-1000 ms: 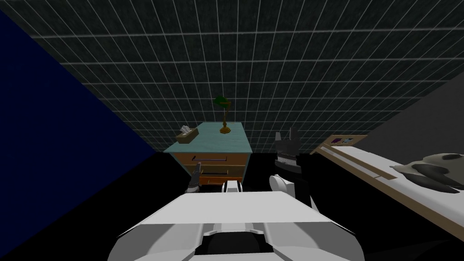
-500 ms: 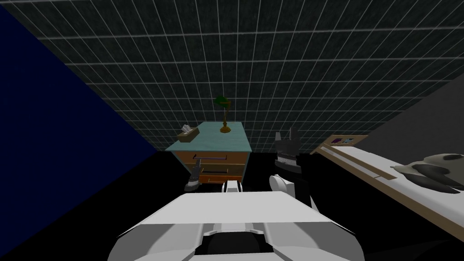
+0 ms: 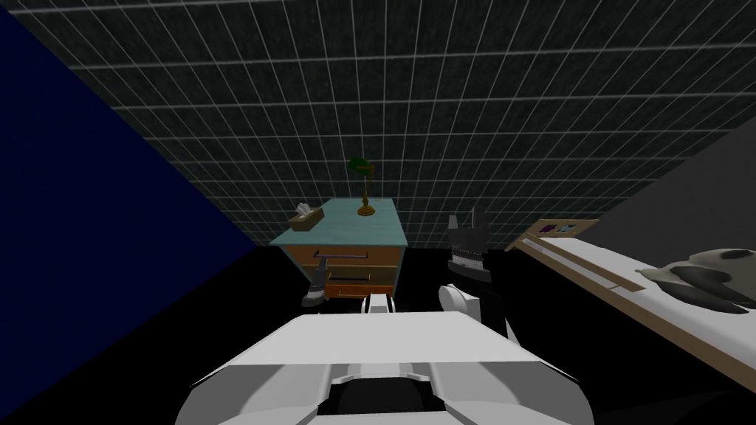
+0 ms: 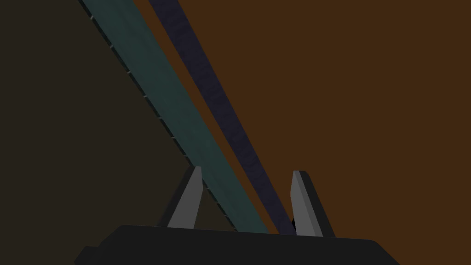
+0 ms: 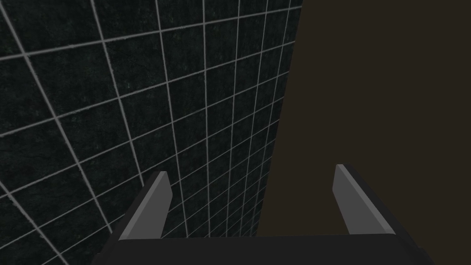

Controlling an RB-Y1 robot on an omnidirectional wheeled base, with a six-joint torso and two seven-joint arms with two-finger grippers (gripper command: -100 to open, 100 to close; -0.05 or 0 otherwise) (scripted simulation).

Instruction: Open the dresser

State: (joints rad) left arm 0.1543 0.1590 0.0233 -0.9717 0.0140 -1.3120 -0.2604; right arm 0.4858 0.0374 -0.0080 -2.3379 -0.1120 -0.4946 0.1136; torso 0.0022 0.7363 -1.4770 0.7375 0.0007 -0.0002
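Observation:
The dresser [image 3: 384,260] has a teal top and brown drawer fronts with dark bar handles. It stands ahead of me against the tiled wall. My left gripper [image 3: 320,263] is at the left end of the top drawer's handle [image 3: 345,255]. In the left wrist view, the dark bar handle [image 4: 216,92] runs across the brown drawer front [image 4: 349,92] and passes between the fingers of my left gripper [image 4: 247,170]. The bar lies close to one finger [image 4: 303,202], and a gap remains at the other. My right gripper [image 3: 466,219] is raised to the right of the dresser, and its fingers stand wide apart [image 5: 250,169].
A green-shaded lamp [image 3: 362,184] and a tissue box [image 3: 306,218] stand on the dresser top. A bed [image 3: 590,265] with a grey and white heap [image 3: 701,277] lies to the right. A dark blue wall [image 3: 88,221] is on the left. Black area surrounds the dresser's base.
My left hand has stayed near the top drawer's handle. Its fingers have drawn closer together around the bar. The right arm has stayed put.

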